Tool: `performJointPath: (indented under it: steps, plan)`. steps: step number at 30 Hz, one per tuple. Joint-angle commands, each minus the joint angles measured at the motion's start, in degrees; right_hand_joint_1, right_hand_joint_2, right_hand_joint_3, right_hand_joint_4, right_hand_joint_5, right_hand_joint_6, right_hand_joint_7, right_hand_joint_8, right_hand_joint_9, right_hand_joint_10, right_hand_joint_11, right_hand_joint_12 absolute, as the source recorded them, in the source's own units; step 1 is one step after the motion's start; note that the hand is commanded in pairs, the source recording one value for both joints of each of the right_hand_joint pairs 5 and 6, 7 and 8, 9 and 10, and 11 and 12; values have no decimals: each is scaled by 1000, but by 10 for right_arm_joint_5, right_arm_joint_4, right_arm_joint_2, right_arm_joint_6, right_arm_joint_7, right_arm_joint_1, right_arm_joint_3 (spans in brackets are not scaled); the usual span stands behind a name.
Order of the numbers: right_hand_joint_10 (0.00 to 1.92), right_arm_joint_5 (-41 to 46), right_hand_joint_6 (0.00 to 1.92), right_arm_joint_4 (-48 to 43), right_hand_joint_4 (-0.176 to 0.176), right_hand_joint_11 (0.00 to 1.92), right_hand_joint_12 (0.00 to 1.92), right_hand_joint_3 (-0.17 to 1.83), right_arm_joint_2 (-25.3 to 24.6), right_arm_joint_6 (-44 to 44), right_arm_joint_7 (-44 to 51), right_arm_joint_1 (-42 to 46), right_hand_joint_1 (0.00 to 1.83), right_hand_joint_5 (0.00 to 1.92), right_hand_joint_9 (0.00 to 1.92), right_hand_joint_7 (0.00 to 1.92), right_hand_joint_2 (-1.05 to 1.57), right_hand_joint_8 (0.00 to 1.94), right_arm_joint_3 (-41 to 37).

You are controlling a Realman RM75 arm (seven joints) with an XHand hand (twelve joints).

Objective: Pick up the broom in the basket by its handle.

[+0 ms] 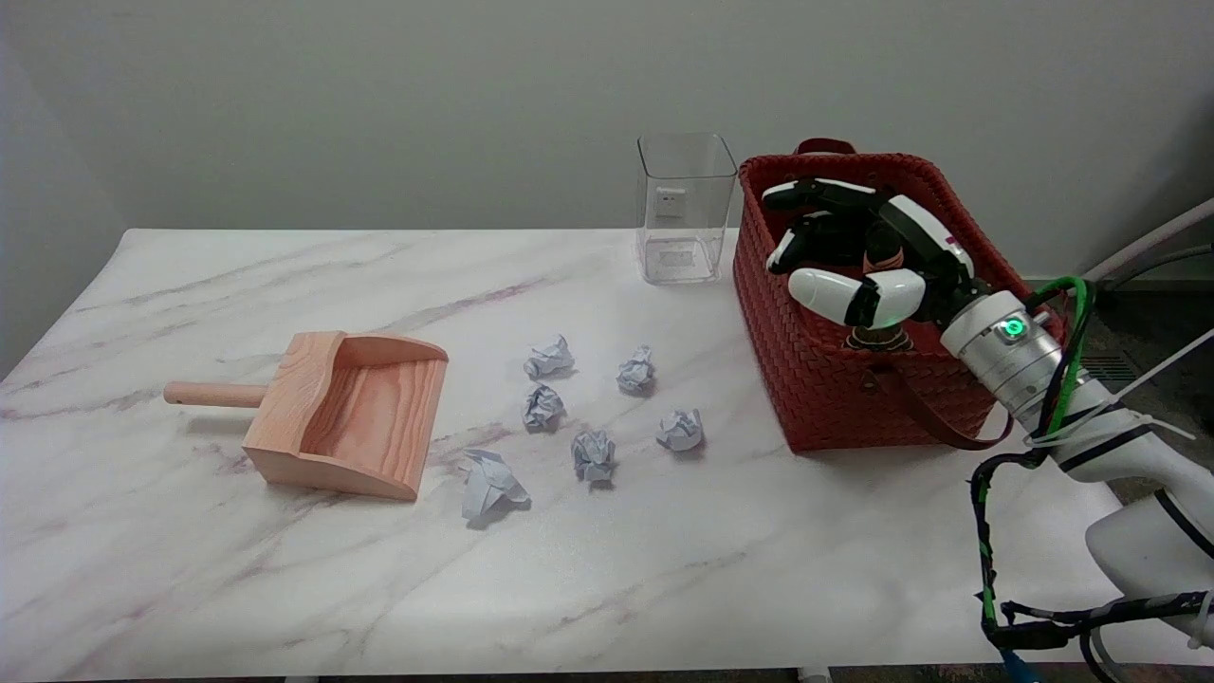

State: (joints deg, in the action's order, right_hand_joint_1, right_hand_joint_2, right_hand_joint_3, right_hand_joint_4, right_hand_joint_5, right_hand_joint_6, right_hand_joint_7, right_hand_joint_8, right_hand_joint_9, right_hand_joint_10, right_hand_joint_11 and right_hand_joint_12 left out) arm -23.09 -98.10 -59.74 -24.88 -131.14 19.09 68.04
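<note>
soft, even overhead light, faint shadows under the paper balls [593, 453], frame sharp throughout.

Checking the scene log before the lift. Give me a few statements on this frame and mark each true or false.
1. The right hand is inside the red basket. True.
2. The wooden dustpan lies in the basket. False: it lies on the table, far left of the basket.
3. The clear container stands left of the basket. True.
4. The paper balls are in the dustpan. False: they lie on the table.
</note>
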Motion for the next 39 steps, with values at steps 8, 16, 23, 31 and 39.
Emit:
performJointPath:
  steps: [8, 16, 23, 31, 39]
  plan:
    - [858, 16, 560, 1, 0, 835, 835, 1054, -18, -20, 0, 31, 1084, 560, 858, 967, 173, 967, -21]
    - [776, 15, 532, -5, 0, 825, 825, 1042, -18, -25, 0, 38, 1084, 532, 776, 933, 160, 933, -43]
    - [740, 16, 515, -10, 0, 793, 793, 1037, -21, -26, 0, 54, 1084, 515, 740, 905, 153, 905, -47]
    - [727, 18, 486, -13, 0, 789, 789, 1023, -31, -26, 0, 69, 1084, 486, 727, 884, 155, 884, -54]
    - [770, 23, 418, -12, 0, 914, 914, 962, -33, -26, 0, 71, 1084, 418, 770, 919, 212, 919, -59]
